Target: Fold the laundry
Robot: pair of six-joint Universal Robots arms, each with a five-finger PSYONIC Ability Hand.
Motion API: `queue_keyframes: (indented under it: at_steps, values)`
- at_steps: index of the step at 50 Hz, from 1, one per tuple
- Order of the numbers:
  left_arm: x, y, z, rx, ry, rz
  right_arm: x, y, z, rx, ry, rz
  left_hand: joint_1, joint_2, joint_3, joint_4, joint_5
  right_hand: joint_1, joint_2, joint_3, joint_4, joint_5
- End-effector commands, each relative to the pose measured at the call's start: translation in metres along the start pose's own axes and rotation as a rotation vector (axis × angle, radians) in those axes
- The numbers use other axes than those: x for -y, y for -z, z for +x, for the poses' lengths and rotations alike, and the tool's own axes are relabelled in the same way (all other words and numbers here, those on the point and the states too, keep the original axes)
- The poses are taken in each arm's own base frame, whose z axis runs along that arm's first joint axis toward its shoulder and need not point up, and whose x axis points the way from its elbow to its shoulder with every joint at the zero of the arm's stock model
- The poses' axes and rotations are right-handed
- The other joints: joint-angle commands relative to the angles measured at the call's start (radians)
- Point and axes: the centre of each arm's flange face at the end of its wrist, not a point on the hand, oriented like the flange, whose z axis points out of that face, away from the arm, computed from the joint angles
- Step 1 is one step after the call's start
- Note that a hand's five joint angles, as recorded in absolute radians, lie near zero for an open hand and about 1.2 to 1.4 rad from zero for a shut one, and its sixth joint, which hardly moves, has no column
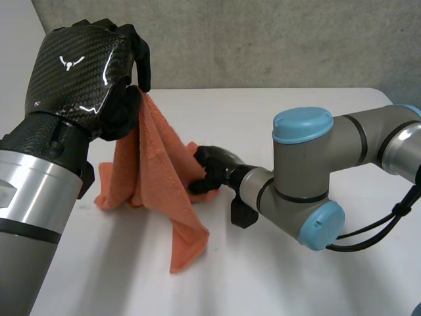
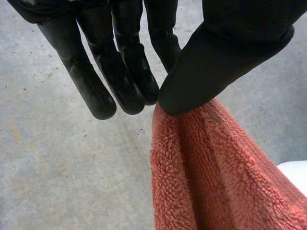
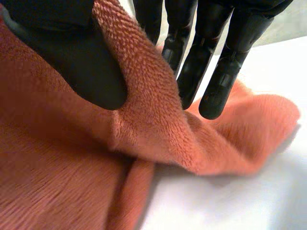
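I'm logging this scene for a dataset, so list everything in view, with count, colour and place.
towel: one, orange, hanging from the left hand, its lower part bunched on the table
table: one, white, under the towel and both arms
wall: one, grey, behind the table
left hand: one, black, raised above the table, thumb and fingers pinching the towel's top
right hand: one, black, low near the table, thumb and fingers pinching a fold of the towel
left arm: one, grey, at the near left
right arm: one, grey with light-blue caps, reaching in from the right
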Motion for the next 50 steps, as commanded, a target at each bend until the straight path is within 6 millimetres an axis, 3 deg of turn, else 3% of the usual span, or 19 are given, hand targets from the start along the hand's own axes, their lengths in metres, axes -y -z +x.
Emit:
queue_keyframes:
  at_steps: [1,2,3,6,10,12,16,21,24,26,32,37,50]
  values:
    - [-0.011,-0.008,-0.013,0.047,-0.022,-0.023,0.031,0.021,0.014,-0.122,0.008,0.105,0.206,0.178,0.180,0.179,0.190,-0.560,-0.734,-0.725,-0.731,-0.699]
    - [-0.011,-0.008,-0.013,0.047,-0.022,-0.023,0.031,0.021,0.014,-0.122,0.008,0.105,0.206,0.178,0.180,0.179,0.190,-0.565,-0.738,-0.729,-0.736,-0.703]
    - [-0.014,-0.010,-0.019,0.064,-0.029,-0.028,0.035,0.026,0.021,-0.139,0.008,0.103,0.206,0.178,0.180,0.179,0.190,-0.722,-0.895,-0.886,-0.893,-0.860]
    - [-0.017,-0.015,-0.023,0.078,-0.034,-0.029,0.042,0.040,0.025,-0.152,0.022,0.108,0.206,0.178,0.180,0.179,0.190,-0.784,-0.957,-0.948,-0.954,-0.922]
    - [-0.024,-0.019,-0.024,0.080,-0.037,-0.044,0.046,0.055,0.033,-0.187,0.037,0.116,0.206,0.178,0.180,0.179,0.190,-0.784,-0.957,-0.948,-0.954,-0.922]
    - [-0.025,-0.021,-0.024,0.081,-0.038,-0.046,0.048,0.071,0.049,-0.251,0.055,0.113,0.206,0.178,0.180,0.179,0.190,-0.784,-0.957,-0.948,-0.954,-0.922]
    - [-0.030,-0.027,-0.024,0.081,-0.039,-0.054,0.046,0.089,0.051,-0.278,0.093,0.105,0.206,0.178,0.180,0.179,0.190,-0.773,-0.947,-0.938,-0.944,-0.912]
    - [-0.038,-0.031,-0.023,0.078,-0.040,-0.078,0.030,0.114,0.045,-0.277,0.118,0.072,0.206,0.178,0.180,0.179,0.190,-0.591,-0.765,-0.756,-0.762,-0.730]
    - [-0.041,-0.032,-0.022,0.076,-0.041,-0.082,0.012,0.120,0.043,-0.259,0.104,0.024,0.206,0.178,0.180,0.179,0.190,-0.562,-0.735,-0.727,-0.733,-0.700]
    - [-0.042,-0.033,-0.022,0.076,-0.040,-0.087,-0.010,0.123,0.032,-0.210,0.094,-0.039,0.206,0.178,0.180,0.179,0.190,-0.562,-0.735,-0.727,-0.733,-0.700]
    - [-0.044,-0.036,-0.022,0.077,-0.037,-0.090,-0.032,0.123,0.005,-0.122,0.025,-0.090,0.206,0.178,0.180,0.179,0.190,-0.565,-0.738,-0.729,-0.736,-0.703]
    - [-0.043,-0.035,-0.022,0.077,-0.035,-0.090,-0.046,0.099,-0.003,-0.060,-0.050,-0.108,0.206,0.178,0.180,0.179,0.190,-0.524,-0.697,-0.689,-0.695,-0.662]
    - [-0.040,-0.034,-0.022,0.079,-0.034,-0.079,-0.065,0.059,-0.026,0.022,-0.009,-0.124,0.206,0.178,0.180,0.179,0.190,-0.392,-0.565,-0.556,-0.563,-0.530]
